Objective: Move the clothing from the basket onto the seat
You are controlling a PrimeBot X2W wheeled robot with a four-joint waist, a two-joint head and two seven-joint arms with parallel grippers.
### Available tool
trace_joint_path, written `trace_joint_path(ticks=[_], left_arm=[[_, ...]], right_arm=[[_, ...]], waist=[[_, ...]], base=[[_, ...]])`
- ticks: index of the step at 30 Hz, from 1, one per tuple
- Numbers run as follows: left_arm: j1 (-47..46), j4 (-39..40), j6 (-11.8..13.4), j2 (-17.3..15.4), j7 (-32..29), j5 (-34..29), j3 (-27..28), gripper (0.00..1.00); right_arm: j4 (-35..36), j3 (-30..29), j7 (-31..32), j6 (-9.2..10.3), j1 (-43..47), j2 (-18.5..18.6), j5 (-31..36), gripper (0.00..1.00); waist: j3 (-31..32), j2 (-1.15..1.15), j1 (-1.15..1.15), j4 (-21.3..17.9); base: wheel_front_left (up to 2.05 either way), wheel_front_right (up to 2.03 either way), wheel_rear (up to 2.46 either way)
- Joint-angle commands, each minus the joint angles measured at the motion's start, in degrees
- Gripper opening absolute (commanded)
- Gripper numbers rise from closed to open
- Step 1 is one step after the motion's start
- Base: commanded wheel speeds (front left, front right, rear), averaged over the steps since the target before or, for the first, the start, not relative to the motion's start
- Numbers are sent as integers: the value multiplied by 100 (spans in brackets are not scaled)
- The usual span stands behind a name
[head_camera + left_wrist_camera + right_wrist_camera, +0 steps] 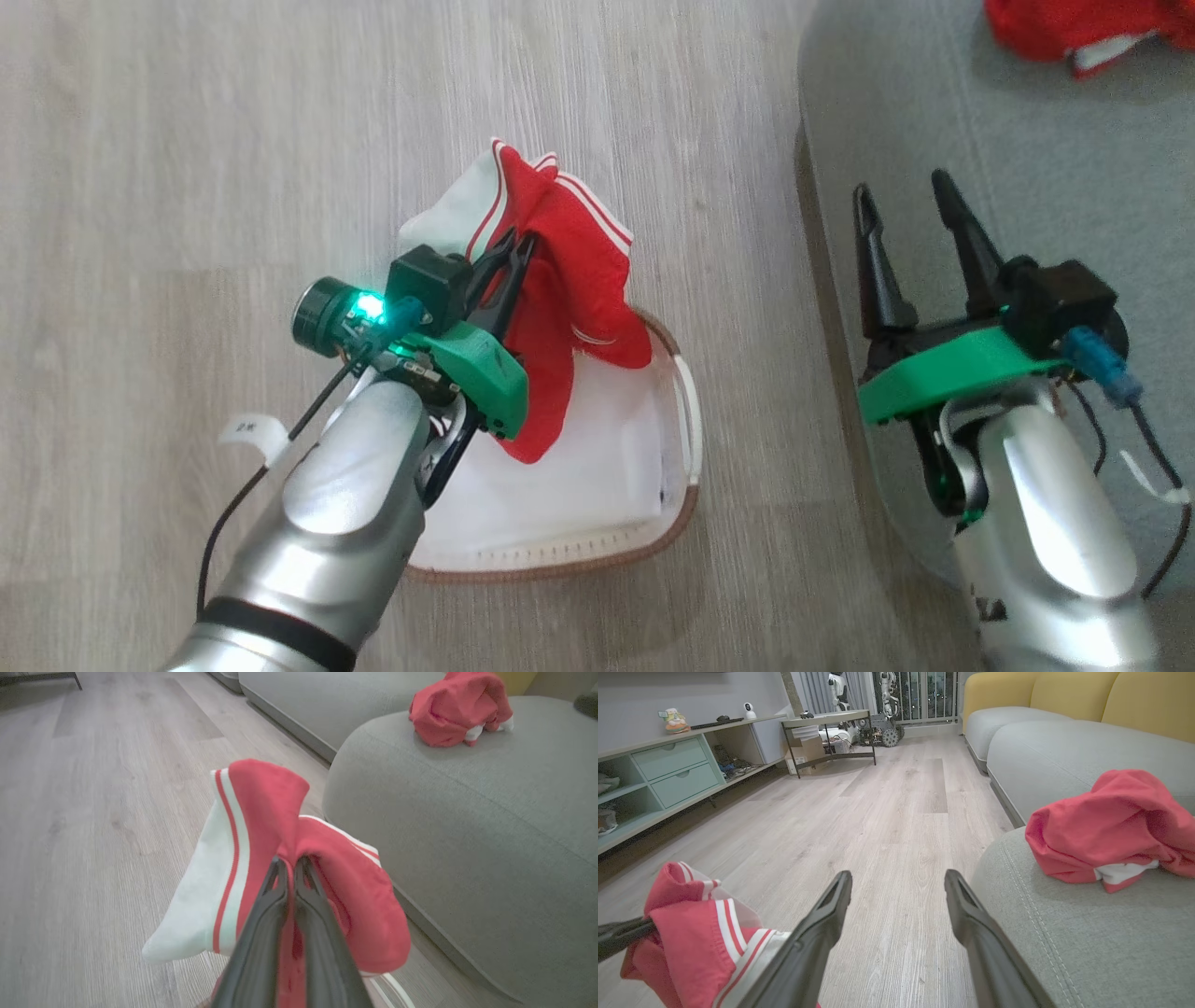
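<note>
A white basket (pixel 687 509) with a brown rim is seen on the wooden floor (pixel 187 140), just beside the grey-green seat (pixel 1027 205); its inside looks white. A red garment (pixel 569 280) with white panels and striped trim is pinched in the narrowed left claw (pixel 518 245) above the basket's far edge. A second red garment (pixel 1083 28) is bunched on the seat. The right claw (pixel 901 187) is spread wide, empty, over the seat's edge. Yellow sofa backs (pixel 1064 690) are shown in the right wrist view.
</note>
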State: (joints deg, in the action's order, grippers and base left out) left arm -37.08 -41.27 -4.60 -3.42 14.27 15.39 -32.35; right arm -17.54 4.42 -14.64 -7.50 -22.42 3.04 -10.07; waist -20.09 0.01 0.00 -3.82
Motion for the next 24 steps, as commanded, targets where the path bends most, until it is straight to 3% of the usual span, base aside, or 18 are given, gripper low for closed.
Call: trace_joint_path(ticks=[1, 12, 24], left_arm=[[-4, 223, -26, -112, 73, 26, 206, 0], [0, 583, -40, -104, 73, 92, 257, 0], [-259, 1394, -11, 26, -225, 276, -162, 0]], right_arm=[[116, 140, -36, 1, 69, -16, 14, 100], [-290, 666, -36, 1, 456, -16, -38, 100], [-952, 1952, -36, 1, 154, -16, -170, 100]], waist=[[399, -1, 0, 79], [1232, -1, 0, 152], [1933, -1, 0, 584]], base=[[0, 0, 0], [0, 0, 0], [0, 0, 0]])
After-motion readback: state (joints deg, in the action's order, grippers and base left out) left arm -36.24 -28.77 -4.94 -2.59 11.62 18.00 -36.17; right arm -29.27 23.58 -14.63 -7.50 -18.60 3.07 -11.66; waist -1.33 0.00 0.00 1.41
